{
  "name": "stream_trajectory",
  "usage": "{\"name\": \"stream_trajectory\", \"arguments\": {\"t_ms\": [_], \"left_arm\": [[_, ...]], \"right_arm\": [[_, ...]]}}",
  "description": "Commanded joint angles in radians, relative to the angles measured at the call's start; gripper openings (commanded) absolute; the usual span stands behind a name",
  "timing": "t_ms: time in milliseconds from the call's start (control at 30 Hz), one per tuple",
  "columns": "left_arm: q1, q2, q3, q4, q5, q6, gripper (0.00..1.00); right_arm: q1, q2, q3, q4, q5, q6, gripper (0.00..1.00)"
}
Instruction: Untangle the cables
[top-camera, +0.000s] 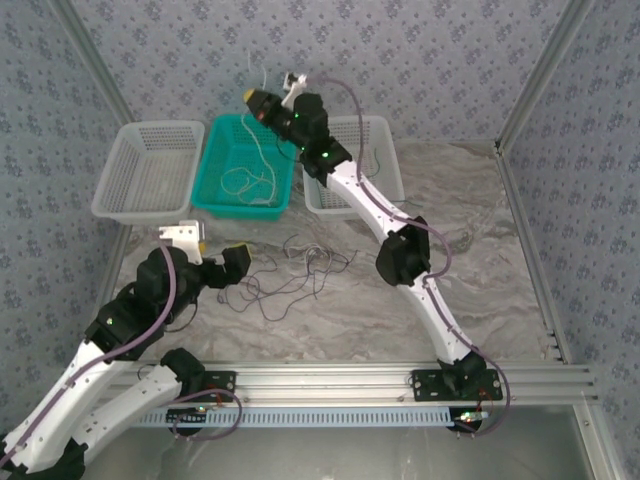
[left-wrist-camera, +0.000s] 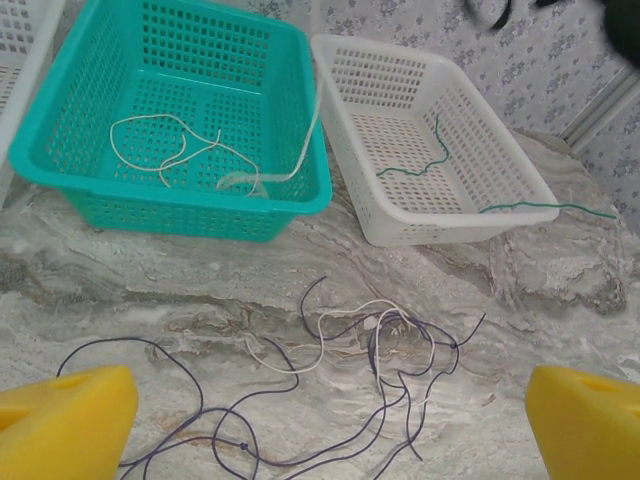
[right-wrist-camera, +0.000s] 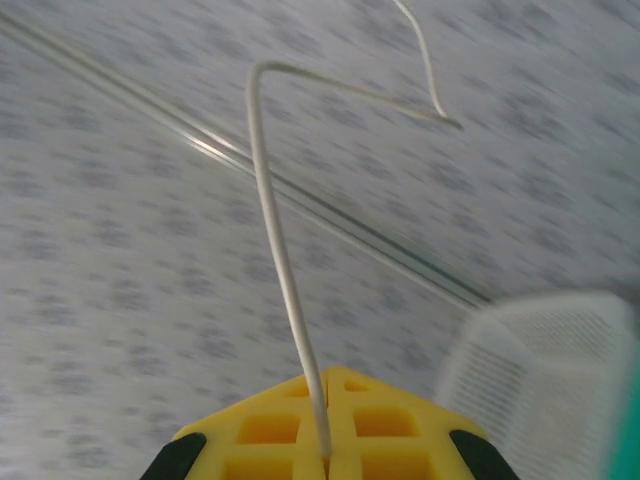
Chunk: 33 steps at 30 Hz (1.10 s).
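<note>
Cables part sorted, right gripper (right-wrist-camera: 325, 452) up by the back of the teal basket (left-wrist-camera: 170, 215)
Right fingers clamped shut on a pale cable (right-wrist-camera: 293, 300), which hangs down w/ its lower end coiled in the teal basket. Left gripper (left-wrist-camera: 325, 440) spread wide, nothing in it, well above the table (left-wrist-camera: 150, 290) near the tangled purple cables (left-wrist-camera: 378, 360). Green cable (left-wrist-camera: 415, 167) sits in the white basket (left-wrist-camera: 450, 225), one end trailing over the rim.

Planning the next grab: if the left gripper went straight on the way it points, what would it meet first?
Probably the tangle of purple and pale cables on the table ahead of the open left gripper, well short of the teal basket, though depth is unclear.
</note>
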Motion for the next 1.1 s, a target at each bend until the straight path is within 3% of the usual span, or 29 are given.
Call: {"name": "stream_trajectory", "arguments": {"t_ms": [0, 133, 167, 233, 300, 367, 400, 567, 667, 867, 933, 1067], "left_arm": [[0.006, -0.009, -0.007, -0.01, -0.007, -0.016, 0.99], [0.007, -0.006, -0.007, 0.001, 0.01, -0.028, 0.99], [0.006, -0.007, -0.003, 0.0, 0.017, -0.03, 0.99], [0.006, -0.008, 0.003, -0.006, 0.027, -0.031, 0.99], [0.006, -0.007, 0.013, -0.023, 0.036, -0.028, 0.99], [0.006, 0.002, 0.033, -0.043, 0.041, -0.026, 0.99], [0.006, 0.008, 0.046, -0.083, 0.047, -0.029, 0.99], [0.006, -0.004, 0.042, -0.074, 0.108, -0.044, 0.99], [0.006, -0.004, 0.024, -0.062, 0.119, -0.07, 0.99], [0.006, 0.038, 0.004, -0.055, 0.17, -0.077, 0.99], [0.006, 0.077, 0.003, -0.055, 0.198, -0.075, 0.99], [0.008, 0.185, 0.002, 0.008, 0.249, -0.095, 0.99]], "right_arm": [[0.037, 0.0, -0.012, -0.176, 0.021, -0.122, 0.0], [0.065, 0.004, -0.034, -0.341, 0.079, -0.163, 0.0], [0.068, 0.003, -0.04, -0.358, 0.064, -0.175, 0.06], [0.074, -0.005, -0.032, -0.414, 0.063, -0.187, 0.34], [0.08, -0.035, -0.006, -0.484, 0.101, -0.188, 0.72], [0.09, -0.085, 0.024, -0.565, 0.156, -0.218, 0.95], [0.097, -0.119, 0.036, -0.607, 0.196, -0.24, 1.0], [0.102, -0.314, -0.007, -0.801, 0.318, -0.328, 1.0], [0.109, -0.478, -0.149, -0.867, 0.327, -0.39, 1.0], [0.119, -0.98, -0.722, -0.813, 0.236, -0.471, 1.0], [0.121, -1.174, -0.967, -0.753, 0.231, -0.438, 1.0], [0.128, -1.458, -1.292, -0.703, 0.25, -0.327, 0.99]]}}
